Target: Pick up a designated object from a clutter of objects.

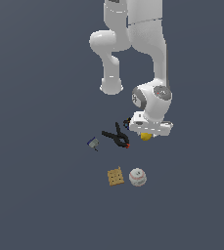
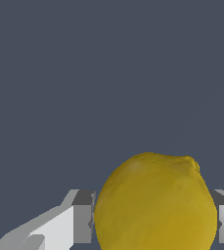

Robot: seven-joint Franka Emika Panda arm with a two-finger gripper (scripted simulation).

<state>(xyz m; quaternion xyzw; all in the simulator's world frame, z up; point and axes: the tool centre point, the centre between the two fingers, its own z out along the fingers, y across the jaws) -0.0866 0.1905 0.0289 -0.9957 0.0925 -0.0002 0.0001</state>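
Note:
The yellow lemon-like lump (image 1: 145,136) lies on the dark floor directly under my hand, mostly hidden by it in the exterior view. In the wrist view the lump (image 2: 155,205) fills the space between my two grey fingers (image 2: 82,217), which touch it on both sides. My gripper (image 1: 147,133) is low over the floor and shut on the lump. The rest of the clutter lies toward the exterior view's left and front.
A black red-tipped clamp (image 1: 117,136) lies just beside the hand on the exterior view's left. A dark multicoloured bit (image 1: 126,123) sits at the hand's edge. A tiny blue-grey piece (image 1: 93,143), a tan dotted square (image 1: 115,177) and a white baseball (image 1: 137,177) lie further off.

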